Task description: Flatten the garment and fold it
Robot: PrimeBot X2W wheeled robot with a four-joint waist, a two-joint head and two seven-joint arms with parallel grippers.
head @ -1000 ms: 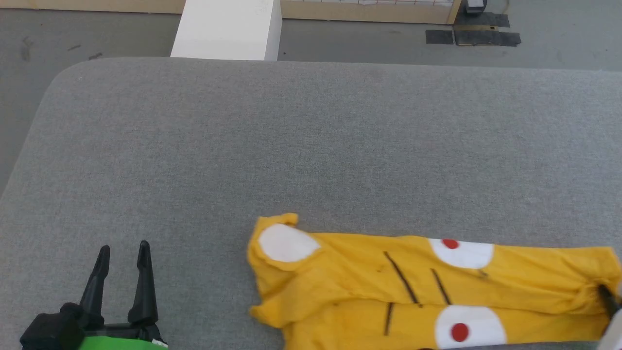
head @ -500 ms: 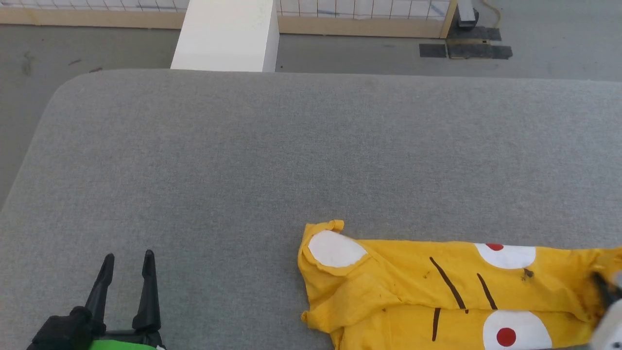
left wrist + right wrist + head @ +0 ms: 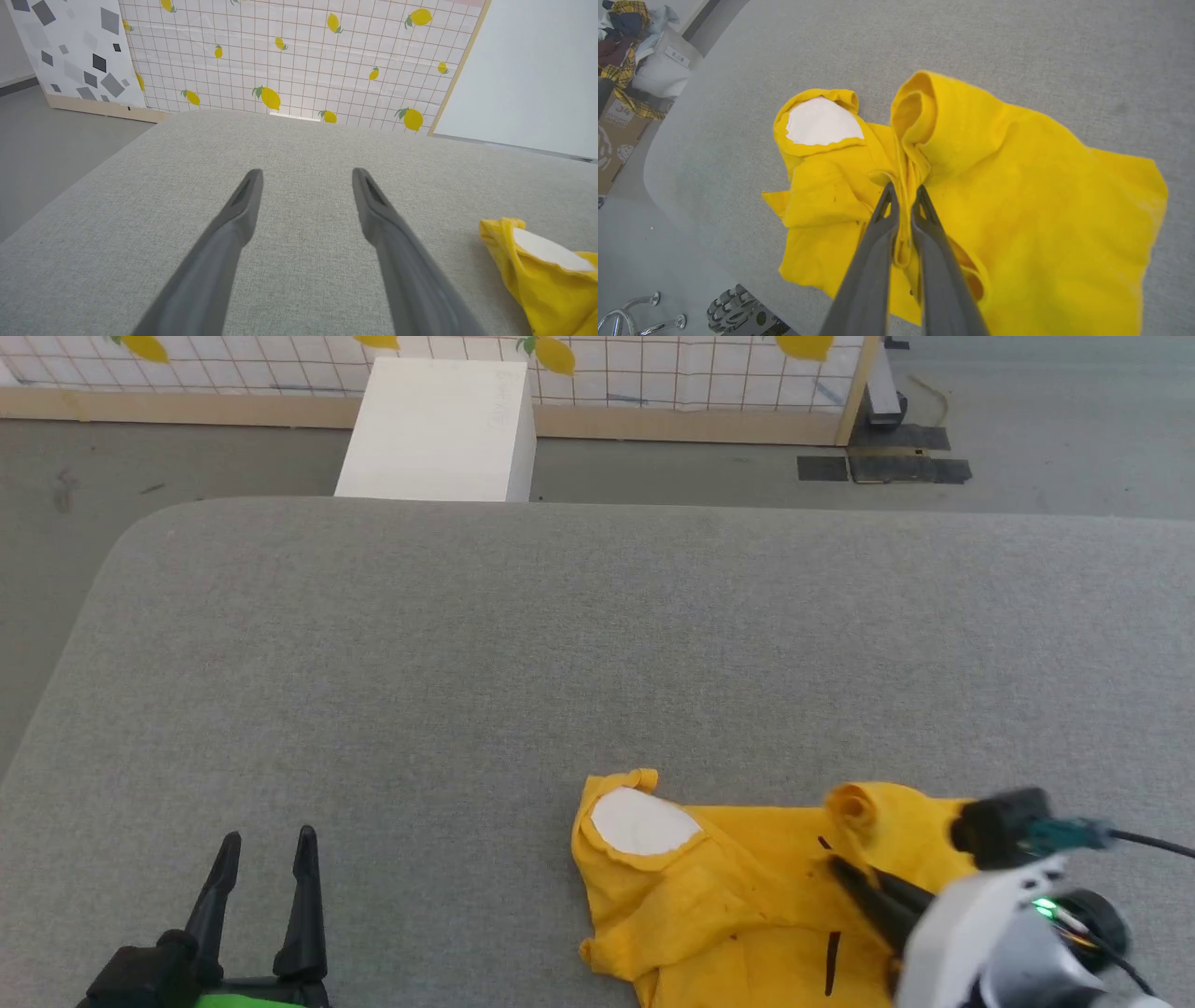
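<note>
The mustard-yellow garment (image 3: 738,896) lies bunched near the front right of the grey table (image 3: 523,644), a white oval and a dark stripe showing. My right gripper (image 3: 840,870) is shut on a gathered fold of it, and part of the cloth is doubled over to the left. In the right wrist view the fingers (image 3: 878,233) pinch the yellow garment's right end over its middle. My left gripper (image 3: 265,845) stands open at the front left, apart from the cloth. In the left wrist view that gripper (image 3: 306,175) has nothing between its fingers, with the garment (image 3: 537,261) off to the right.
A white box (image 3: 439,429) stands on the floor beyond the table's far edge, in front of a lemon-patterned grid panel (image 3: 653,364). The table's left corner is rounded. Beside the table in the right wrist view stand a cardboard box with clothes (image 3: 621,56) and the robot's wheel (image 3: 733,308).
My right gripper has carried the garment's right end leftwards over the rest, so the red-dotted ovals are now covered. The head camera has tilted up. The left gripper stayed open.
</note>
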